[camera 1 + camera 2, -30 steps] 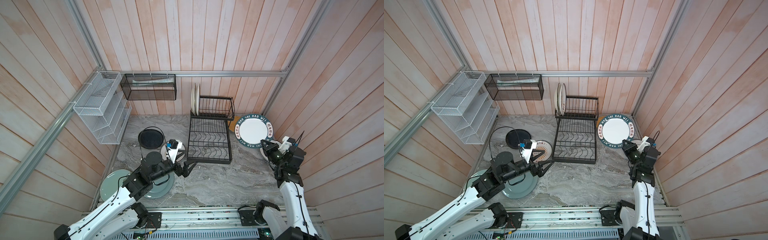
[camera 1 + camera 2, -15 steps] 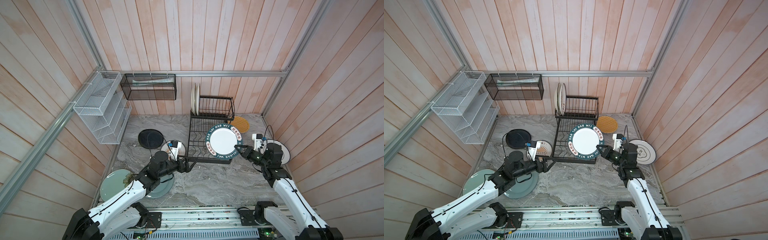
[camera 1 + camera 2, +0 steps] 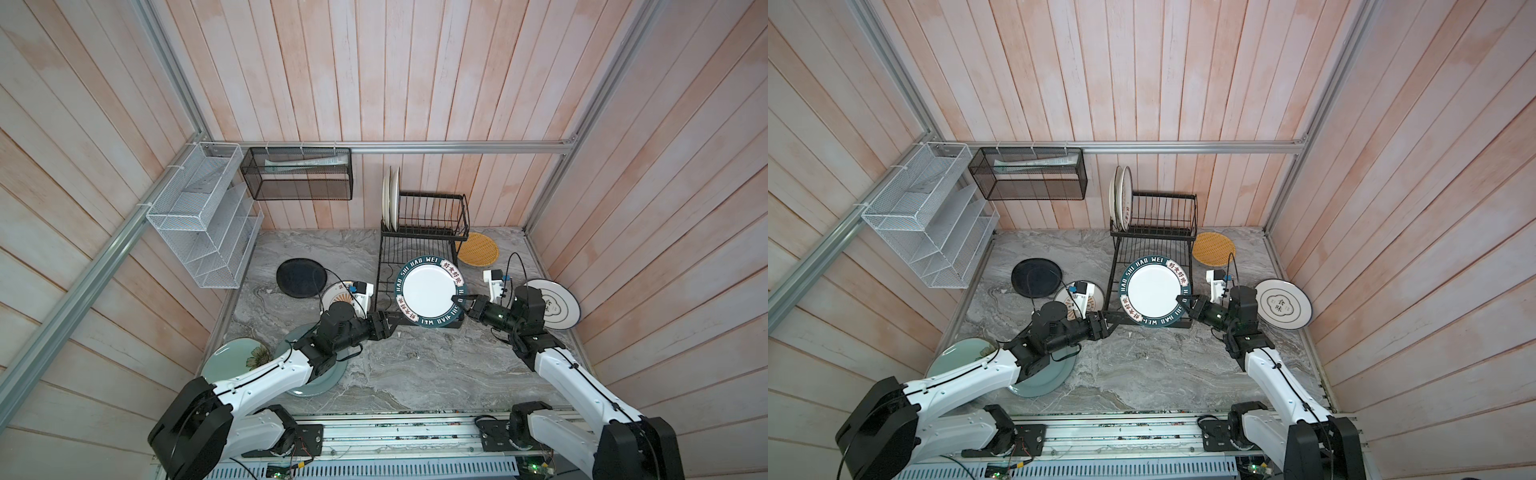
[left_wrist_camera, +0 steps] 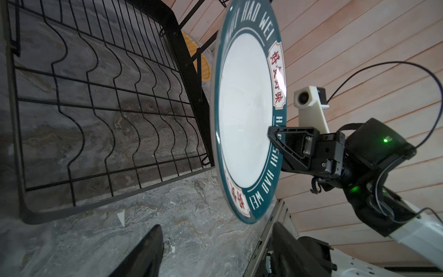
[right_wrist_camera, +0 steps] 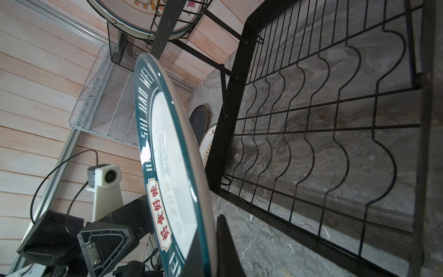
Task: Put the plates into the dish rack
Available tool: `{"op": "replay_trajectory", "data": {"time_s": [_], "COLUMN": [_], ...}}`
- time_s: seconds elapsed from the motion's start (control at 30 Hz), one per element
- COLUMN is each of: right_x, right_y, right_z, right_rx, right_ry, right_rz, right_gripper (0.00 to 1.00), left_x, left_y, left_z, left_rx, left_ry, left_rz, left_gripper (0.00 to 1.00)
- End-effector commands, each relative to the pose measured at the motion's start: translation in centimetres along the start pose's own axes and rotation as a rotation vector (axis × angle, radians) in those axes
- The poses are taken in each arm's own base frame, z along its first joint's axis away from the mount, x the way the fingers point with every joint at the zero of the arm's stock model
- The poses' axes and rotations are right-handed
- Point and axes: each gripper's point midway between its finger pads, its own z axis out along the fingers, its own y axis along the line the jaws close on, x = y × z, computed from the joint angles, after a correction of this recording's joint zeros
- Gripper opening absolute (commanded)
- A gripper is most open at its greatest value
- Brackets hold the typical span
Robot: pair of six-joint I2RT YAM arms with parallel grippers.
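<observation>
1. Compared with a second ago, the lettered plate (image 3: 430,297) (image 3: 1154,296) has travelled from beside the right wall to the front of the dish rack (image 3: 428,214) (image 3: 1158,212), above the rack's flat base. Since half a second ago it has eased slightly further toward the rack's front edge.
2. That move uncovered a woven yellow plate (image 3: 478,249) just right of the rack. It also uncovered a white plate with a dark ring (image 3: 552,305) further right, partly behind the right arm.
3. The left gripper (image 3: 392,321) (image 3: 1113,322) has stayed off the rack's front left corner while the plate came to it, and its jaws have narrowed.
4. The right gripper (image 3: 457,300) (image 4: 272,134) is clamped on the lettered plate's right rim, with one finger (image 4: 278,139) lying across the white lettering.
5. The left jaws stand apart. In the left wrist view the plate's near rim sits level with the fingertips, between them. We cannot tell whether either finger touches it.
6. The plate is tilted, with its face toward both top views and its back toward the rack, and a gap shows between it and the wavy wires.
7. Bare wires show on the rack's base left of the plate.
8. Two white plates (image 3: 390,197) stand on edge at the left end of the rack's upper basket.
9. Left of the rack lie a black plate (image 3: 301,277) and a sunburst plate (image 3: 338,293).
10. A grey-blue plate (image 3: 320,382) and a pale green plate (image 3: 228,359) lie front-left of the rack, under the left arm.
</observation>
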Motion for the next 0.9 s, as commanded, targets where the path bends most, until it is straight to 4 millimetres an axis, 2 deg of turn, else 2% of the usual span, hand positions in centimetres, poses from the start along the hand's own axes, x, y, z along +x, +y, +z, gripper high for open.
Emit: {"op": "replay_trajectory", "data": {"time_s": [0.0, 0.13, 0.23, 0.5, 0.6, 0.67, 0.73, 0.87], "right_x": [-0.6, -0.3, -0.2, -0.1, -0.1, 0.0, 0.2, 0.3], "right_y": [1.9, 1.8, 1.8, 2.0, 2.0, 1.9, 1.9, 1.9], "right_z": [-0.2, -0.1, -0.1, -0.1, -0.1, -0.1, -0.1, -0.3], "right_rx": [-0.076, -0.087, -0.094, -0.105, -0.107, -0.106, -0.107, -0.103], "right_ry": [-0.024, -0.017, -0.008, -0.005, -0.004, -0.001, 0.004, 0.002], "right_rz": [-0.032, -0.012, -0.004, 0.002, 0.004, 0.004, 0.005, -0.019], "right_gripper": [0.00, 0.00, 0.00, 0.00, 0.00, 0.00, 0.00, 0.00], "left_x": [-2.6, -2.7, -3.1, -4.1, -3.8, -3.7, -3.7, -3.8], "left_y": [-2.1, -2.6, -2.5, -3.1, -2.8, -2.3, -2.5, -3.3], "left_z": [1.1, 2.4, 3.1, 4.2, 4.8, 4.8, 4.3, 3.4], "left_rx": [0.041, 0.064, 0.076, 0.109, 0.110, 0.118, 0.156, 0.188], "left_ry": [-0.117, -0.166, -0.207, -0.319, -0.331, -0.347, -0.369, -0.389], "left_rz": [-0.027, -0.045, -0.074, -0.146, -0.173, -0.211, -0.235, -0.249], "left_gripper": [0.65, 0.56, 0.40, 0.32, 0.22, 0.17, 0.01, 0.00]}}
